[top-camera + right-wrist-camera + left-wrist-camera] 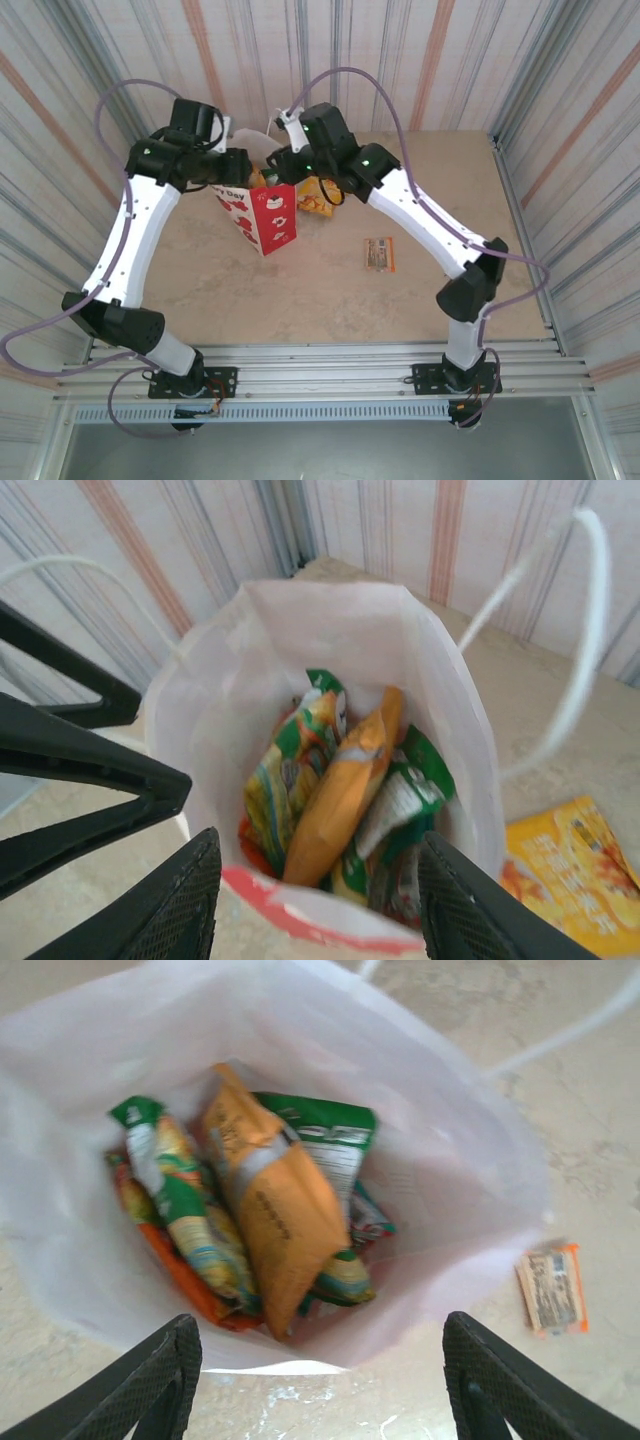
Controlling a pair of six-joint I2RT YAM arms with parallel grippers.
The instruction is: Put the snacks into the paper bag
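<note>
Nearby, yellow packet (562, 878) beside paper bag (272, 222)

We saw a robotics lab booth: a white left arm (130, 240) and a white right arm (430, 215) bolted to metal rails (320, 368) at the edge of a beige stone-look table (320, 300), shut in by striped walls (420, 60).

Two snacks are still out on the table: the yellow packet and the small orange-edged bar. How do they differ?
The yellow packet is the larger; the orange-edged bar is smaller and narrower. The yellow packet lies close beside the paper bag; the orange-edged bar lies apart, in the open. Both lie flat, outside the paper bag.
</note>
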